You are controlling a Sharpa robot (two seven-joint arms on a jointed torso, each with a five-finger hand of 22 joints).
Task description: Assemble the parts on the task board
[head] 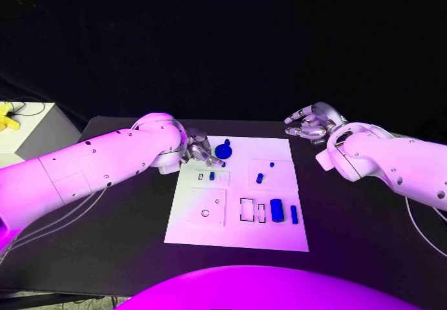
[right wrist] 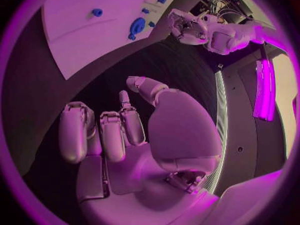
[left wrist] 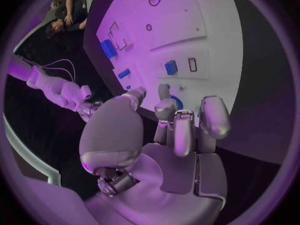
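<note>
The white task board [head: 280, 236] lies in the middle of the black table. My left hand [head: 197, 150] hovers at its far left corner, fingers half curled and apart, holding nothing, just beside a round blue part [head: 223, 152]. The left wrist view shows that part [left wrist: 177, 104] peeking between the fingertips [left wrist: 164, 92]. A blue cylinder [head: 276, 208] and a thin blue bar [head: 294, 214] lie near the board's front right. Small blue pieces [head: 212, 175] [head: 259, 176] stand mid-board. My right hand [head: 312, 123] hangs over bare table beyond the board's far right corner, loosely curled and empty.
Rectangular outlines [head: 247, 210] and a small ring [head: 205, 213] mark the board's near half. A white box [head: 37, 129] with a yellow item [head: 8, 116] stands at the table's far left. Black tabletop [head: 354, 219] stretches to the board's right.
</note>
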